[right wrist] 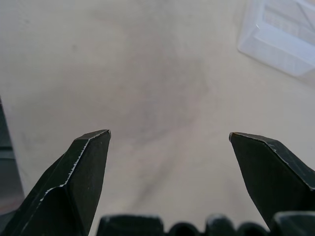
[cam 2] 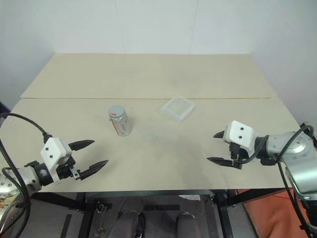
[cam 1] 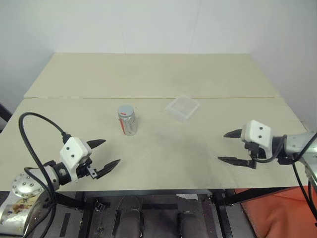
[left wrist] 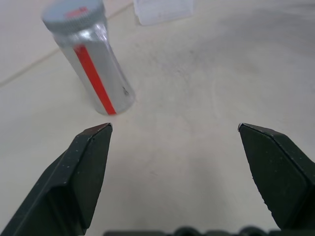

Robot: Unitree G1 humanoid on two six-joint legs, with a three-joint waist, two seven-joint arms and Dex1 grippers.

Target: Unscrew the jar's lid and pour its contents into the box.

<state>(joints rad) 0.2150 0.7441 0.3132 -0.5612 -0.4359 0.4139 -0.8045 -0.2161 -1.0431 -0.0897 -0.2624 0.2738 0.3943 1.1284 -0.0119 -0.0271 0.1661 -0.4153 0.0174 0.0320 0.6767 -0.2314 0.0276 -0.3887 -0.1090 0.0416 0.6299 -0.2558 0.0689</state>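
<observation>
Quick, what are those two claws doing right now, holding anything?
Left gripper: open, holding nothing.
Right gripper: open, holding nothing.

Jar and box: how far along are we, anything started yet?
Nothing looks done. The jar stands upright on the table with its lid still on; the box sits apart to its right. Nothing is in hand: the left gripper and right gripper are open, clear of both. Grasping, unscrewing and pouring remain.

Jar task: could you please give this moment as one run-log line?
jar: upright, lid on | box: apart | left claw: open, empty | right claw: open, empty
</observation>
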